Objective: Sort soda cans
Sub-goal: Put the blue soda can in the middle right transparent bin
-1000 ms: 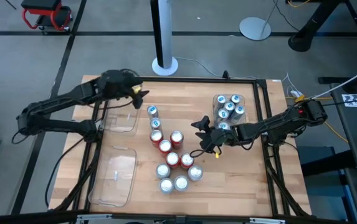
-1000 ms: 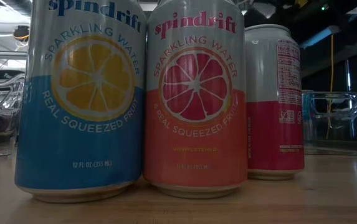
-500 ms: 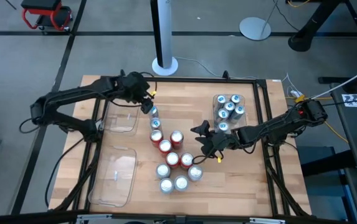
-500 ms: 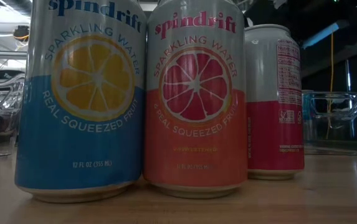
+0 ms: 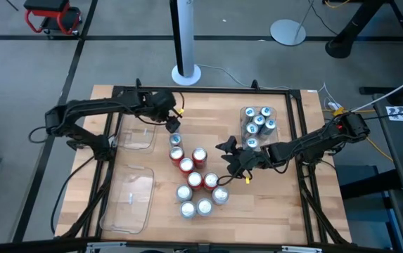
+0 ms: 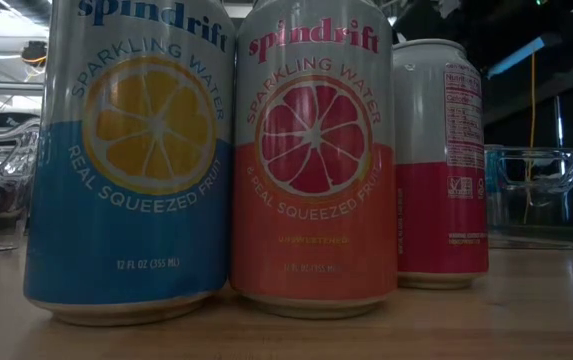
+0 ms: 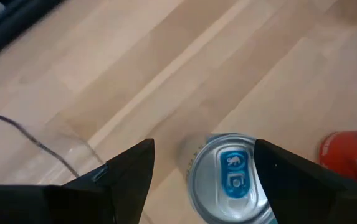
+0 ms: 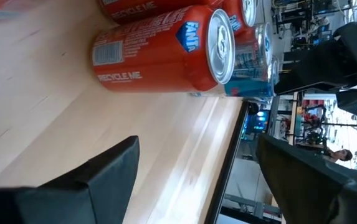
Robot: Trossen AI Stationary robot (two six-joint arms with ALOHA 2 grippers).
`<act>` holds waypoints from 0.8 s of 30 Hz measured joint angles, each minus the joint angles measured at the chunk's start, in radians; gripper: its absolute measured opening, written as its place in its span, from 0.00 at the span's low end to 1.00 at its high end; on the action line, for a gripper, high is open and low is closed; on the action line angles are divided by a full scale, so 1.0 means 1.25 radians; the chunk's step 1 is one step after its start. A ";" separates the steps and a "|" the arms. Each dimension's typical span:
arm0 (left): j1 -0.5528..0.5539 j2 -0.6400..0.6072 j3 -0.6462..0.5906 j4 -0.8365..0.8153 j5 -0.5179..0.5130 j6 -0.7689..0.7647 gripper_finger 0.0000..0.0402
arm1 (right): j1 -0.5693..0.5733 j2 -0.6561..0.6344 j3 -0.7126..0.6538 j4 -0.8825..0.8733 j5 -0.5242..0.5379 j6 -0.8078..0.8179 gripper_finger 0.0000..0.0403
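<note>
Centring the left gripper (image 7: 203,180) over the blue-tabbed soda can (image 7: 229,178) matters most here: its fingers (image 7: 122,180) are spread w/ the can top showing between them, so I'd judge it should drop straight down and pinch the body below the rim w/o nudging the red can (image 7: 352,155) just beside it. That can (image 5: 174,126) stands upright, long axis vertical, silver top up, at the far end of the loose cluster near the worktop's (image 5: 285,211) middle, closer to the far edge. Right gripper (image 5: 231,158) sits w/ fingers spread by the red Fanta can (image 8: 166,53) at the cluster's right side.
</note>
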 joint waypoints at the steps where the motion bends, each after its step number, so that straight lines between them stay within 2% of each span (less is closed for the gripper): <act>1: 0.000 0.008 0.000 0.004 0.012 -0.001 0.66 | 0.000 0.000 0.000 -0.003 0.000 0.005 0.80; 8: 0.000 0.031 0.003 0.016 0.029 -0.001 0.66 | 0.000 0.000 0.000 -0.008 0.000 0.010 0.80; 24: 0.001 0.006 0.014 -0.009 0.022 0.029 0.66 | 0.000 0.000 0.000 -0.008 0.000 0.010 0.80</act>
